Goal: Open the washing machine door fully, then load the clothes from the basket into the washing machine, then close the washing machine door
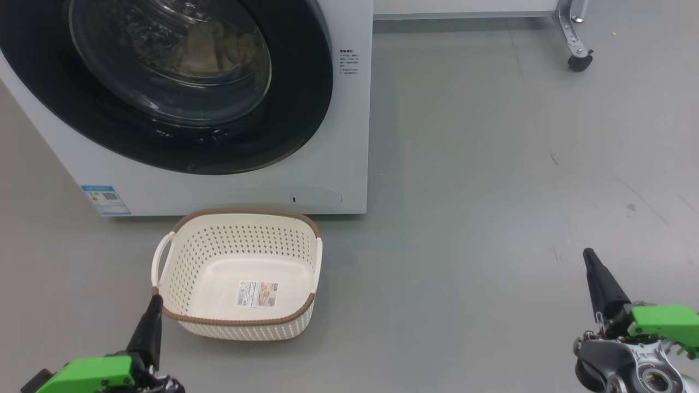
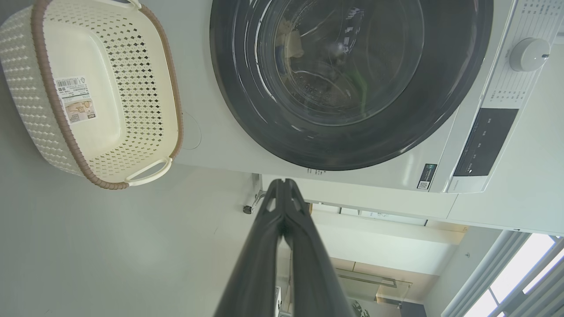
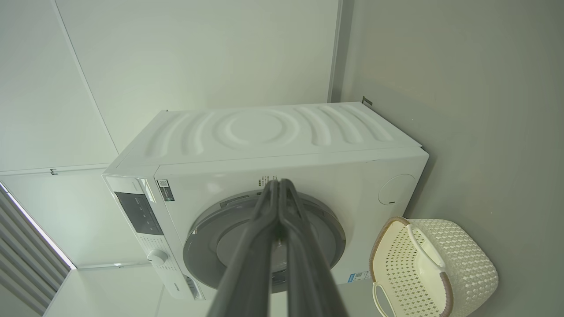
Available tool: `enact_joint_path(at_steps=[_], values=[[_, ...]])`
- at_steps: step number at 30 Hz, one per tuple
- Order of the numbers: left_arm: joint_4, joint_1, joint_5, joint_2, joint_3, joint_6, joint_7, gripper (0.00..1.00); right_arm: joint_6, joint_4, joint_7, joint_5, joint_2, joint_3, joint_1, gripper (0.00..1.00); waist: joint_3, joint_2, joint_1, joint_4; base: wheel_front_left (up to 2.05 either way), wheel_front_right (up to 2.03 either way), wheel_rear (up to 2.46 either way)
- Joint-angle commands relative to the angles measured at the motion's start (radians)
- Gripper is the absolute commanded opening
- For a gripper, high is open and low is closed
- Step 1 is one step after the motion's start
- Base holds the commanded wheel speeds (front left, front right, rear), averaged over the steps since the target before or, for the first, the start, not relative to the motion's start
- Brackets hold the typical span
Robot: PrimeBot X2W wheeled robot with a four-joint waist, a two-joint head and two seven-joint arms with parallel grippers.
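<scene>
Head view: we see the door [image 1: 306, 109] shut, clothes [image 1: 218, 46] behind its glass, and the basket [image 1: 246, 240] empty before the washer [image 1: 349, 136]. Both jaws are closed on nothing; our left jaws sit nearer, just beside the basket.

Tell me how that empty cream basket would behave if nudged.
The basket looks like thin perforated plastic and holds nothing, so probably light. On the smooth floor it would likely slide, not tip, given its wide flat base.
</scene>
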Motion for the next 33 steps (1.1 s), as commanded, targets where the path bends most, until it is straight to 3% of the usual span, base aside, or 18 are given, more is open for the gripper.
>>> enact_joint_path(at_steps=[1,33], values=[[-0.038,-0.049,-0.004,0.011,0.036,-0.001,0.008,0.00,-0.003,-0.036,0.006,0.007,-0.023,0.021,-0.055,0.00,0.000,0.0000,0.0000,0.000,0.00,0.00,0.00],[-0.037,-0.049,0.002,0.006,0.043,-0.001,0.013,0.00,-0.003,-0.036,0.006,0.007,-0.023,0.021,-0.055,0.00,0.000,0.0000,0.0000,0.000,0.00,0.00,0.00]])
